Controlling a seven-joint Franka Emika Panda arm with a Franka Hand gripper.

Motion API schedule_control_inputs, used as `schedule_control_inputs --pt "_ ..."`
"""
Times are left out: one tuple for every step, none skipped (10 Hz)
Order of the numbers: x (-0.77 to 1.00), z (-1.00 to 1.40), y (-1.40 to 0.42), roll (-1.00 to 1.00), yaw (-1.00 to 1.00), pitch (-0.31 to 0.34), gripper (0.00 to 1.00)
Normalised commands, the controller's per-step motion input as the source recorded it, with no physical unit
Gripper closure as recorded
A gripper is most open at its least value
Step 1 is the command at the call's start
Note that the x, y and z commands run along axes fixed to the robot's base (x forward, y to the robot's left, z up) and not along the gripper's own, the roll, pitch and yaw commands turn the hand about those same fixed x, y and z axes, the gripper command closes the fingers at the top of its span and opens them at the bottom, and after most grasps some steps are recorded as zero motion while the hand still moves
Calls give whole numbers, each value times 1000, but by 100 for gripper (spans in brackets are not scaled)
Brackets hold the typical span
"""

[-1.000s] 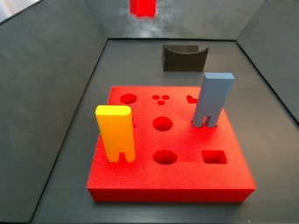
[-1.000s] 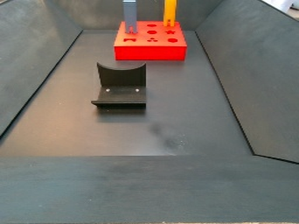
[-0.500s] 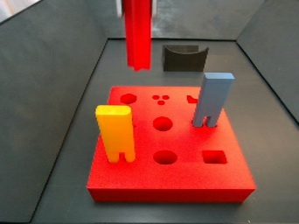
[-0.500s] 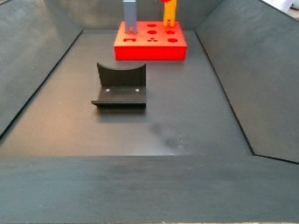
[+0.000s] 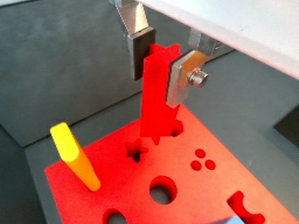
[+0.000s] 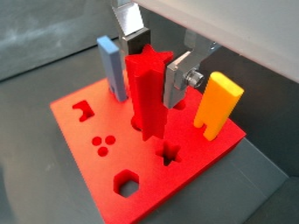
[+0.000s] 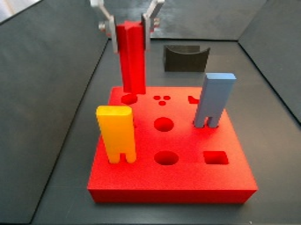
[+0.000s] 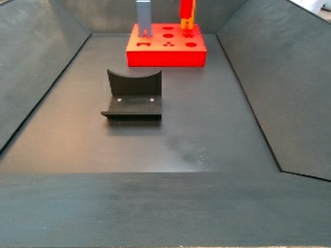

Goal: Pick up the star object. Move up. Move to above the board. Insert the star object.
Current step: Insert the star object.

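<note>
The board (image 7: 177,180) lies where it did 0.5 s ago, at the far end of the dark desk (image 8: 168,145) between grey walls, while the star object (image 7: 130,58) has dropped and its lower end now hangs above the board. The gripper (image 7: 128,19) has come into a side view; its fingers (image 5: 184,77) clamp the post's top. The yellow peg (image 7: 115,134), blue-grey peg (image 7: 214,99) and fixture (image 8: 132,94) are unmoved.

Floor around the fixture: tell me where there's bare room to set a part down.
Bare floor lies in front of the fixture, and between it and each side wall. The board is crowded: yellow peg, blue peg, and the gripper holding the star object.
</note>
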Motion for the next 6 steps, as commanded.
schedule_control_inputs --pt "0 -729 -171 224 651 -117 100" --pt "-80 -700 -160 239 614 -106 100" --pt "-49 0 0 11 114 0 100" --pt "0 -11 0 6 0 0 100" --pt "0 -477 -74 117 180 -66 100" --pt "0 -671 -211 181 229 -86 100"
